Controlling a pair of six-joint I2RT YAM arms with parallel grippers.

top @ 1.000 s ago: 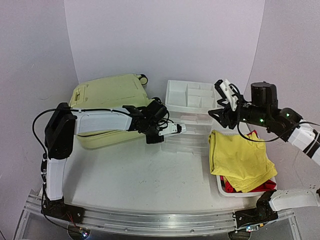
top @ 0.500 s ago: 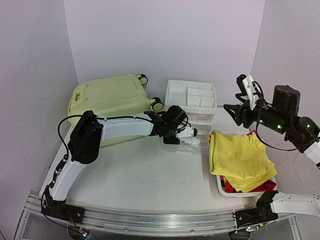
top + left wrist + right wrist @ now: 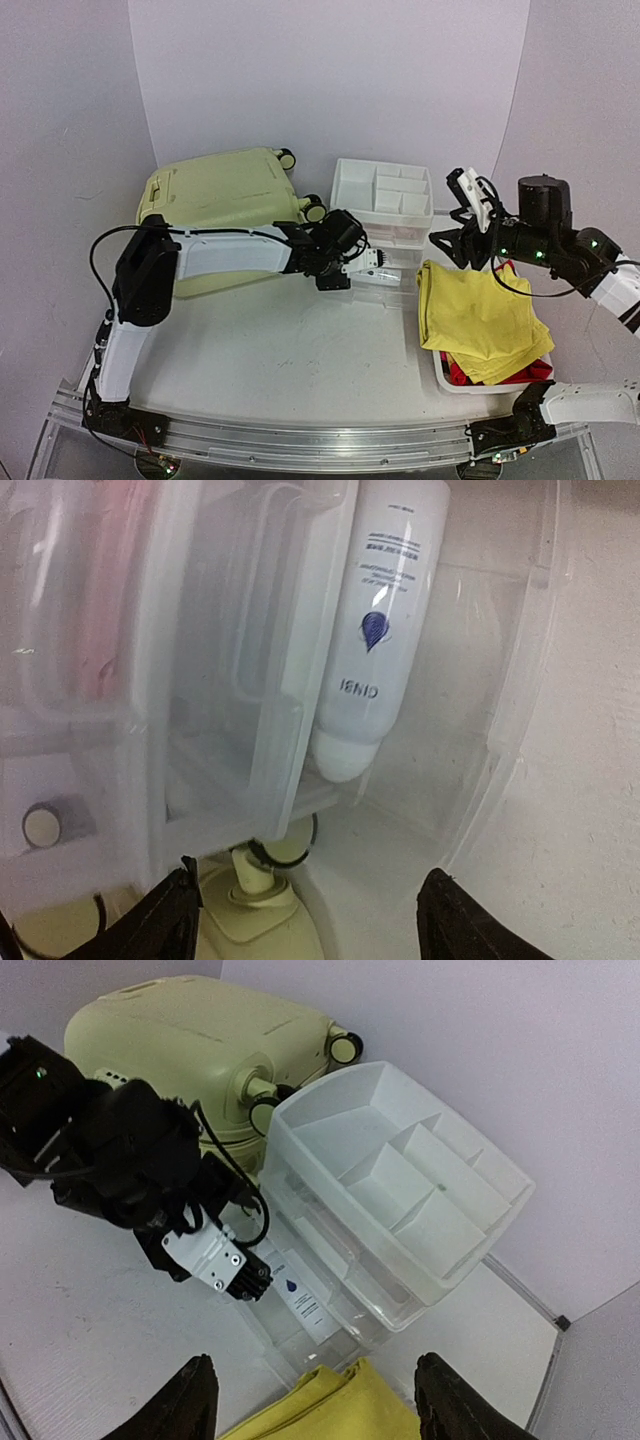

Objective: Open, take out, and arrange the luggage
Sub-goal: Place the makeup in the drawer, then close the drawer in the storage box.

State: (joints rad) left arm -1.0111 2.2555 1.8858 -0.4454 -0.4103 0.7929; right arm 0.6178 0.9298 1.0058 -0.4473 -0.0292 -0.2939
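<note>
Luggage (image 3: pixel 225 200) at far left of table (image 3: pixel 300 370), lying flat and shut. Pale yellow-green hard shell, rounded corners, moulded recess on top face. Cream wheels (image 3: pixel 315 208) at right end, facing organizer (image 3: pixel 385 190). Near edge partly hidden behind left arm (image 3: pixel 215 255), stretched across in front of it.

Just right of wheels: white organizer with divided compartments, stacked on clear drawers (image 3: pixel 330 1260). White bottle (image 3: pixel 375 630) with blue mark lying inside a lower drawer, seen through clear plastic. Something pink in another compartment, too blurred to name.

Left gripper (image 3: pixel 375 268) low at front of drawers, just beside bottle — fingers spread, nothing pinched; contact with plastic impossible to tell. From its wrist view, one wheel visible below, between the fingertips.

Right gripper (image 3: pixel 452 215) raised above right end of organizer, tilted down toward it, fingers spread wide and empty.

At near right: white basket (image 3: pixel 445 375) — yellow cloth (image 3: pixel 475 310) draped over top, red cloth (image 3: pixel 470 372) showing beneath. Well apart from luggage.
</note>
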